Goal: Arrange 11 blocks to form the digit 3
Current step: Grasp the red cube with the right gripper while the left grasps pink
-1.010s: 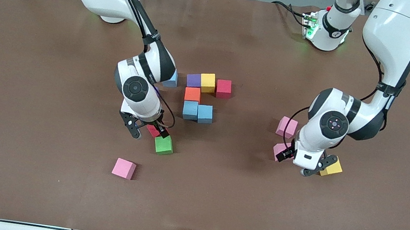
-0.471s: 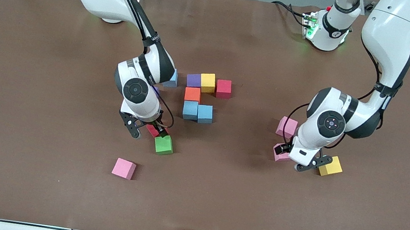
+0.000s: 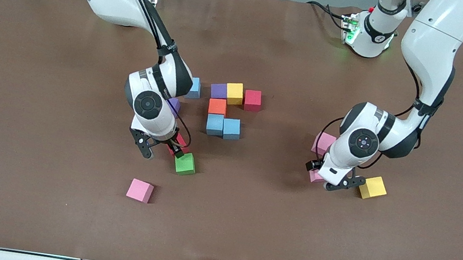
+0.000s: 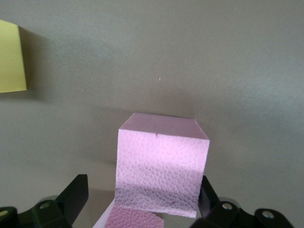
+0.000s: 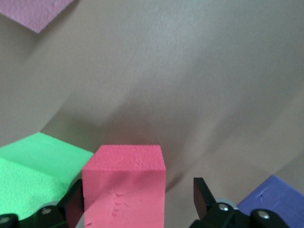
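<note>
Right wrist view has the right gripper [image 5: 137, 199] down at the tabletop [image 5: 190, 85] with a red block [image 5: 124, 187] sitting between its fingers, which are spread apart; one finger looks right up against the block and the other has a clear gap. A green block [image 5: 33, 175] is just beside the red one, and a purple block [image 5: 273, 197] shows at the corner.

Over at the left arm's end of the tabletop, the left gripper [image 4: 140, 202] is wide open around a pink block [image 4: 161, 171], one finger looking right up against it and a gap on the other side. A second pink block [image 3: 325, 142] sits just beside that one, farther from the front camera, and a yellow block [image 3: 372, 187] lies near it.

Between the arms sits the partly built digit 3 [image 3: 230, 109]: a row of purple, yellow and red, an orange block under the purple, then two blue ones. A loose blue block [image 3: 194, 87] sits beside it, toward the right arm's end. Another pink block [image 3: 140, 190] lies alone, nearer the front camera.
</note>
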Available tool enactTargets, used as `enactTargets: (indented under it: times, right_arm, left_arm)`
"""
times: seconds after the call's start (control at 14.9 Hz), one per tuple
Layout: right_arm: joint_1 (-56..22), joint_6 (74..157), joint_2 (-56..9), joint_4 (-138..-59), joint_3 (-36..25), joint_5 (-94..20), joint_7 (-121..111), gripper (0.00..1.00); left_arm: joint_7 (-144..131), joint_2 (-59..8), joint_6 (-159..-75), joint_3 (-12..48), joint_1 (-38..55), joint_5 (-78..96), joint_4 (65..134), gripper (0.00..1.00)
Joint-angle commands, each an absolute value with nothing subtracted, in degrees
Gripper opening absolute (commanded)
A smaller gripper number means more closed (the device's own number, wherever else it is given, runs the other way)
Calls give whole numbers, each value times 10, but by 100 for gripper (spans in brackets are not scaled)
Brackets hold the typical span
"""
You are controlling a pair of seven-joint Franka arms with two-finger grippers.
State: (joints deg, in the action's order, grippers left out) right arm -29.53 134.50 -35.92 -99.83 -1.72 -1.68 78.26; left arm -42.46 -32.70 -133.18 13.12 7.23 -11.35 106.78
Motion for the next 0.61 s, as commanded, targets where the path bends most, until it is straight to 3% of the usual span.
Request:
enactTargets:
  times: [0.0,0.13,0.2,0.34,0.54]
  right_arm:
    - [-291,1353,-358,-1006,-16,-3,792,87]
    - [-291,1352,-358,-1006,-16,-3,792,80]
    - [-291,1352,-358,-1006,-16,-3,792,74]
    - [-291,1351,-359,-1005,-15,-3,789,53]
    - [-291,1347,-358,-1003,-15,-3,760,23]
  left_arm:
    - [-415,-329,-1342,132,70,-123,1073,91]
    - [-417,-330,-1342,132,67,-123,1070,55]
    - [-417,-331,-1342,132,67,-123,1064,45]
    - [-421,-336,-1342,132,68,-122,1049,38]
    - [-469,-336,-1339,132,75,-116,1028,36]
